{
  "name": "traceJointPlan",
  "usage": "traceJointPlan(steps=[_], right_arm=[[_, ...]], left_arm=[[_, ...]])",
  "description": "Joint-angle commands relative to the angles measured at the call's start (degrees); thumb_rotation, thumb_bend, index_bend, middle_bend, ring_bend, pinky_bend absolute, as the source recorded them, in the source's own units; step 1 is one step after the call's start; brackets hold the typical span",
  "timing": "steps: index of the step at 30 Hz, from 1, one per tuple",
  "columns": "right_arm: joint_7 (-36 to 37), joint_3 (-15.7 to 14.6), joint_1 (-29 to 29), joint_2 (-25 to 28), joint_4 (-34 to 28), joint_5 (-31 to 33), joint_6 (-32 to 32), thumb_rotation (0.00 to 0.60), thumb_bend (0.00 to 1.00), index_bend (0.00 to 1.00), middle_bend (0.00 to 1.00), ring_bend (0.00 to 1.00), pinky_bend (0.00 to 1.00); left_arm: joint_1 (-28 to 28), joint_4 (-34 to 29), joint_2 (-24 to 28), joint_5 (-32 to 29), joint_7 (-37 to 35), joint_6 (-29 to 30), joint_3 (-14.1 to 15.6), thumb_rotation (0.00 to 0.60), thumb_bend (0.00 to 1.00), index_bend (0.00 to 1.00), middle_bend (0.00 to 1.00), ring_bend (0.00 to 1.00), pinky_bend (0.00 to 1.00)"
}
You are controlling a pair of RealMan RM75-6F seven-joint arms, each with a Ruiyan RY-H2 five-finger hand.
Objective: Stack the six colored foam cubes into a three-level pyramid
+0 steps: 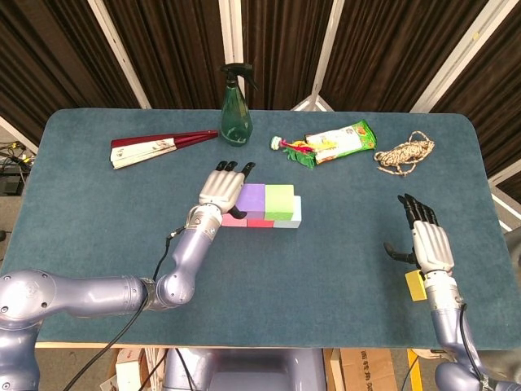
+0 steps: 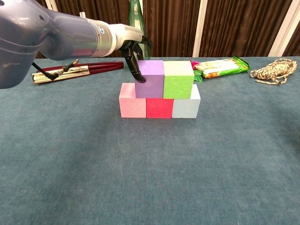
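Observation:
A row of three cubes lies mid-table: pink cube (image 2: 133, 100), red cube (image 2: 159, 108), light blue cube (image 2: 185, 107). On top stand a purple cube (image 2: 150, 79) and a green cube (image 2: 178, 79), side by side and touching. My left hand (image 2: 133, 56) hovers at the purple cube's left side, a dark fingertip (image 2: 139, 77) at its front face near the left edge; the other fingers reach past it. In the head view this left hand (image 1: 221, 189) covers the stack's left end. My right hand (image 1: 423, 240) is open over the table's right, with a yellow cube (image 1: 416, 285) beside its wrist.
At the back stand a green spray bottle (image 1: 236, 106), a folded red and white fan (image 1: 159, 147), a green snack packet (image 1: 342, 140) and a coil of rope (image 1: 404, 152). The table's front edge runs just beyond the yellow cube.

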Motion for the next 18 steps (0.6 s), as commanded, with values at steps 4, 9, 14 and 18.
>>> traceJointPlan(steps=[4, 9, 14, 18], right_arm=[[0.02, -0.03, -0.02, 0.03, -0.08, -0.07, -0.01, 0.600, 0.31, 0.00, 0.00, 0.00, 0.00], [0.01, -0.05, -0.02, 0.02, -0.13, -0.08, -0.02, 0.600, 0.31, 0.00, 0.00, 0.00, 0.00], [-0.05, -0.11, -0.02, -0.02, -0.10, -0.11, -0.05, 0.600, 0.31, 0.00, 0.00, 0.00, 0.00], [-0.07, -0.11, -0.01, -0.04, -0.02, -0.04, -0.10, 0.600, 0.31, 0.00, 0.00, 0.00, 0.00]], left_arm=[[-0.14, 0.11, -0.13, -0.13, 0.13, 0.03, -0.09, 0.600, 0.32, 0.05, 0.42, 0.08, 0.06], [-0.19, 0.19, -0.20, -0.28, 0.24, -0.05, -0.05, 0.600, 0.32, 0.05, 0.42, 0.08, 0.06], [-0.27, 0.33, -0.34, -0.74, 0.63, -0.18, 0.19, 0.600, 0.32, 0.05, 0.40, 0.08, 0.06], [-0.36, 0.52, -0.46, -0.93, 0.83, -0.36, 0.31, 0.600, 0.30, 0.05, 0.36, 0.08, 0.06]])
